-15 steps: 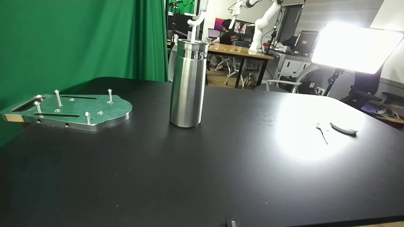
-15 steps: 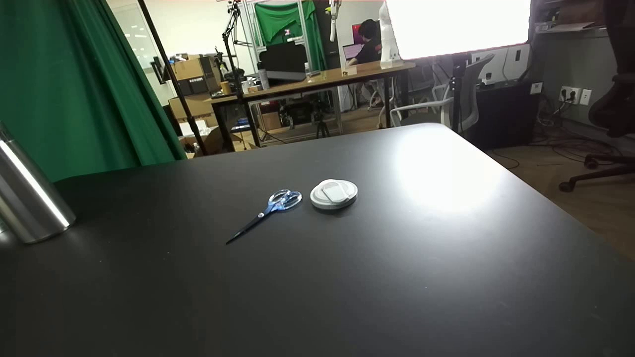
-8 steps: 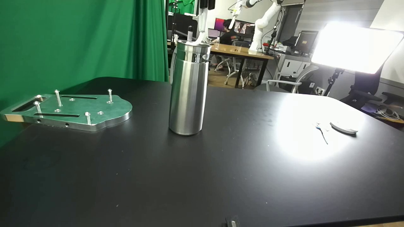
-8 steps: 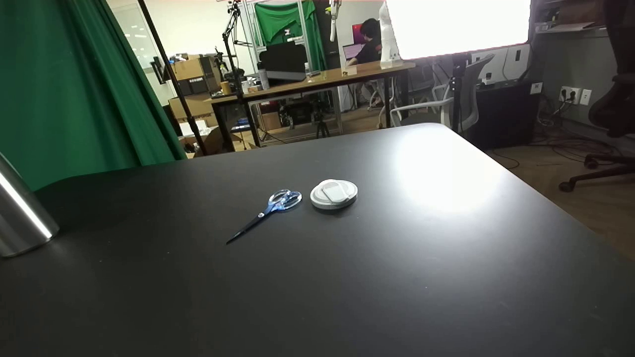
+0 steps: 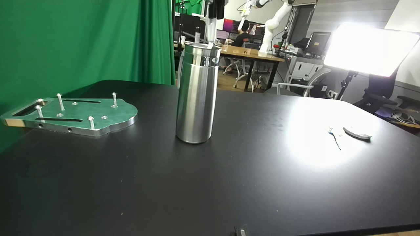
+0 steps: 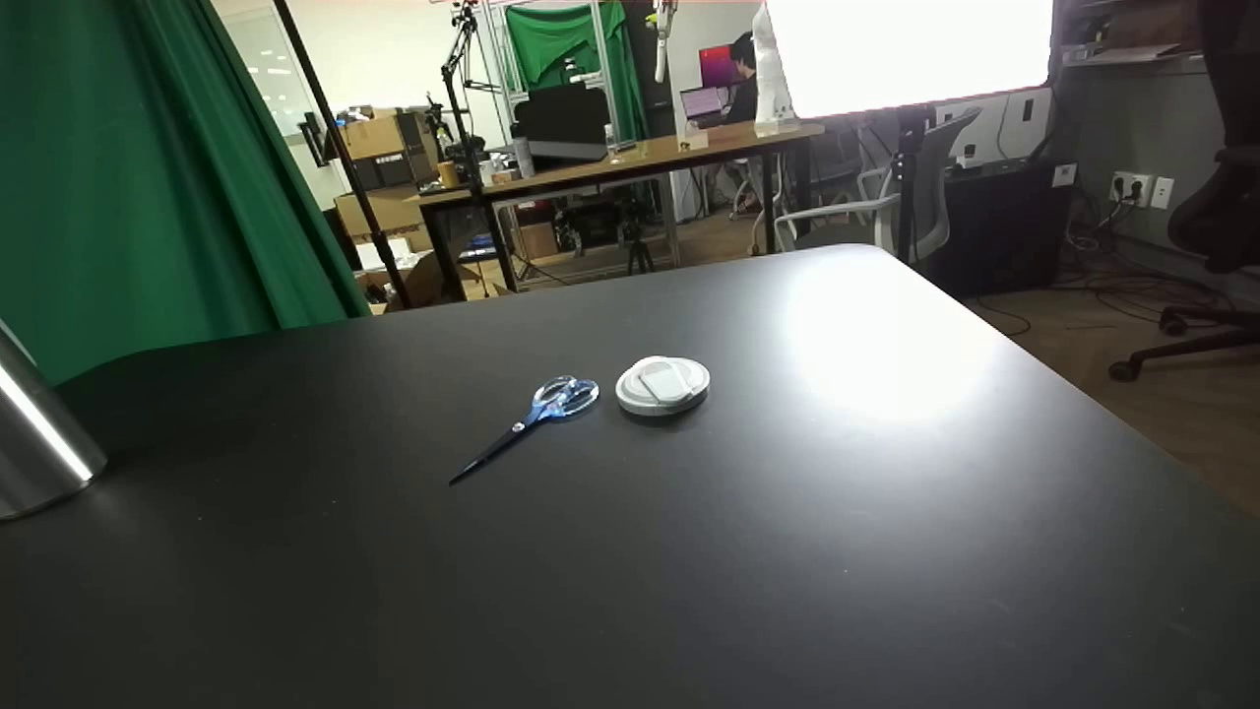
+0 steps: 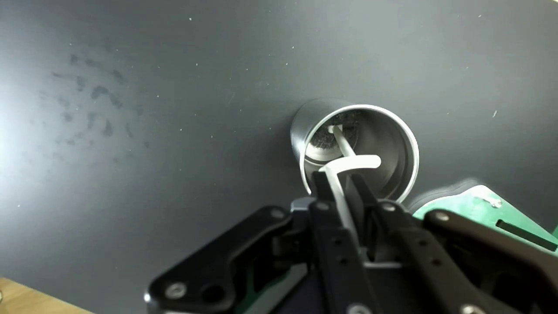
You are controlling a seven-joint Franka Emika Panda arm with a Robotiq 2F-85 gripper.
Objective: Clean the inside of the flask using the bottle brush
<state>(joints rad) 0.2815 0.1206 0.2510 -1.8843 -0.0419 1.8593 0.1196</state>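
Note:
The steel flask (image 5: pixel 196 105) stands on the black table with its mouth up. Its lower part shows at the left edge in an exterior view (image 6: pixel 37 448), and I look down into its rim in the wrist view (image 7: pixel 413 146). The bottle brush's white handle (image 5: pixel 211 30) goes down into the flask's mouth. In the wrist view its bent white stem (image 7: pixel 355 162) leads to dark bristles (image 7: pixel 323 138) deep inside the flask. My gripper (image 7: pixel 340 179) is shut on the handle above the flask; its fingers (image 5: pixel 216 11) show at the top in an exterior view.
A flat metal plate with upright pegs (image 5: pixel 85 114) lies left of the flask, and part shows in the wrist view (image 7: pixel 471 205). Scissors (image 6: pixel 522 423) and a round white lid (image 6: pixel 662 387) lie on the table (image 6: pixel 630 571). A green curtain (image 5: pixel 98 39) hangs behind.
The gripper and brush have come down, so less handle shows above the flask. The flask has slid nearer the exterior cameras and further toward the left edge of one view.

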